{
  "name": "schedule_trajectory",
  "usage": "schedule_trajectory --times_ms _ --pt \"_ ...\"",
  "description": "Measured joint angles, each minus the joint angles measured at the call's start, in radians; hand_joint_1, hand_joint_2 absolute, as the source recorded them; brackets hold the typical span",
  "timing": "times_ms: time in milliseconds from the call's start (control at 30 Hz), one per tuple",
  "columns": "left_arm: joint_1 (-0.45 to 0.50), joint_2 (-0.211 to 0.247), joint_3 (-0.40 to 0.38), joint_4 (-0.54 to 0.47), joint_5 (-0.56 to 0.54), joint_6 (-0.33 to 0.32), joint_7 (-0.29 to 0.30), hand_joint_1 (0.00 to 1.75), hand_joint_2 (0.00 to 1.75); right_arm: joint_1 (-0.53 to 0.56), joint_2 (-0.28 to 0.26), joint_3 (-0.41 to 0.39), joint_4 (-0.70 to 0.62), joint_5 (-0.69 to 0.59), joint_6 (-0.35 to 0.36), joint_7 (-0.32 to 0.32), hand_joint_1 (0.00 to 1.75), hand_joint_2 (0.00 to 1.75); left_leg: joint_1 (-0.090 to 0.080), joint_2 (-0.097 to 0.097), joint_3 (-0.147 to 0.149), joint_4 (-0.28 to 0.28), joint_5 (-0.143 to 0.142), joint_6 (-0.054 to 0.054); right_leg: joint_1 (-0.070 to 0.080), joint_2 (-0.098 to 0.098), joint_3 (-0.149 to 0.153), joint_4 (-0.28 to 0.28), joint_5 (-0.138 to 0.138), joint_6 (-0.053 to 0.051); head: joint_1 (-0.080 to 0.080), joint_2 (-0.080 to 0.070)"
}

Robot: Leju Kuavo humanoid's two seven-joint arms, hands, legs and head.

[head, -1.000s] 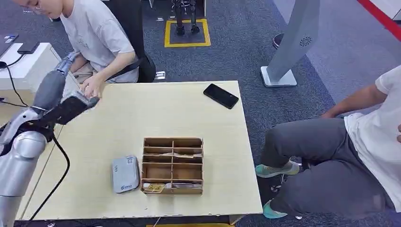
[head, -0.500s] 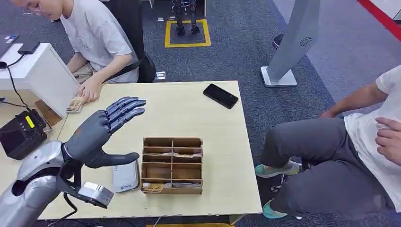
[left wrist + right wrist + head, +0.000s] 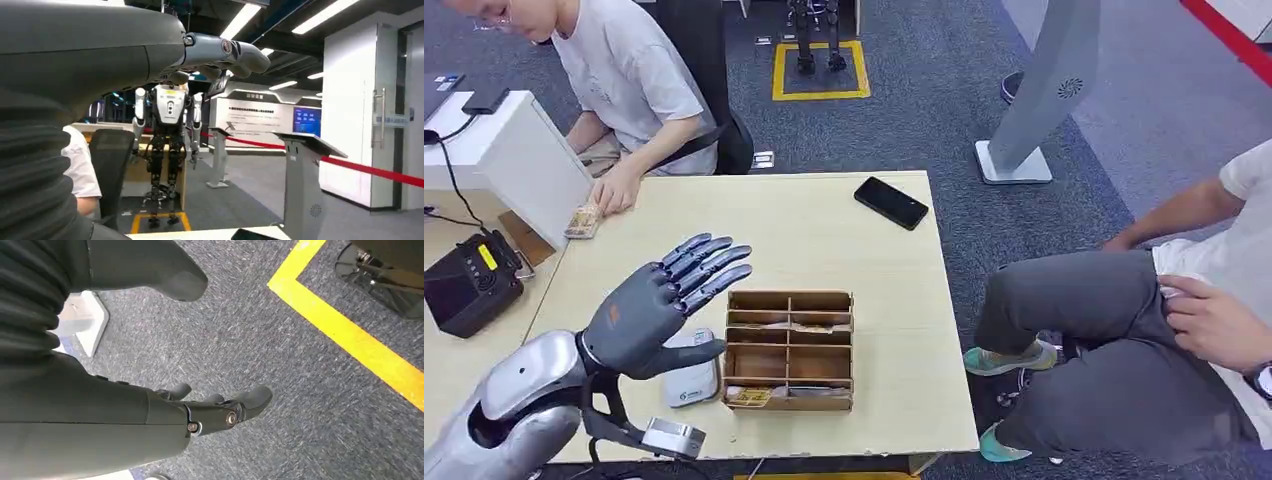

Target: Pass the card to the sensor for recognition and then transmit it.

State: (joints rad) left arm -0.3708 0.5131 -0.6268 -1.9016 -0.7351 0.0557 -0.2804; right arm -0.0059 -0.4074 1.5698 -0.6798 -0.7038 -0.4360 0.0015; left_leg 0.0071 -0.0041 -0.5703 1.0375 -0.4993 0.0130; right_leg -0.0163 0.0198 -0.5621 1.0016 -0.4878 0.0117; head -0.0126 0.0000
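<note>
My left hand (image 3: pixel 656 314) hovers empty above the table, its fingers spread and pointing toward the far side. Its thumb hangs over the grey sensor pad (image 3: pixel 690 376), which lies flat beside a cardboard organizer (image 3: pixel 790 350). Cards lie in the organizer's slots, one yellowish card (image 3: pixel 750 397) in the near-left slot. A small stack of cards (image 3: pixel 582 221) rests at the table's far left corner, next to a seated person's hand (image 3: pixel 616 189). The left wrist view has my left hand (image 3: pixel 125 50) with fingers stretched out. My right hand (image 3: pixel 150 412) hangs over the carpet, empty, fingers apart.
A black phone (image 3: pixel 891 203) lies at the table's far right. A black device (image 3: pixel 466 283) and a white box (image 3: pixel 516 158) stand on the side desk to the left. A second person (image 3: pixel 1184 310) sits close to the table's right side. A grey kiosk (image 3: pixel 1044 90) stands behind.
My left arm swung back from the far left corner, near the person's hand, to the middle of the table; the hand now hovers above the sensor pad. The person at right moved a hand to the lap.
</note>
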Motion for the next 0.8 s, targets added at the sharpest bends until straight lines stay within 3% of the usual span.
schedule_trajectory --times_ms 300,800 --pt "0.006 -0.005 -0.035 0.087 -0.124 0.048 0.084 0.00 1.75 0.000 -0.007 0.000 -0.019 0.002 -0.002 0.007 0.00 1.75 0.000 0.000 0.000 0.000 0.000 0.000 0.000 0.000 0.000 0.000 0.000 0.000 -0.001 0.000" --pt "0.007 -0.050 -0.036 0.172 -0.136 0.048 0.133 0.00 1.75 -0.001 -0.008 0.000 -0.027 0.011 -0.005 0.007 0.00 1.75 0.000 0.000 0.000 0.000 0.000 0.000 0.000 0.000 0.000 0.000 0.000 0.000 0.000 0.000"
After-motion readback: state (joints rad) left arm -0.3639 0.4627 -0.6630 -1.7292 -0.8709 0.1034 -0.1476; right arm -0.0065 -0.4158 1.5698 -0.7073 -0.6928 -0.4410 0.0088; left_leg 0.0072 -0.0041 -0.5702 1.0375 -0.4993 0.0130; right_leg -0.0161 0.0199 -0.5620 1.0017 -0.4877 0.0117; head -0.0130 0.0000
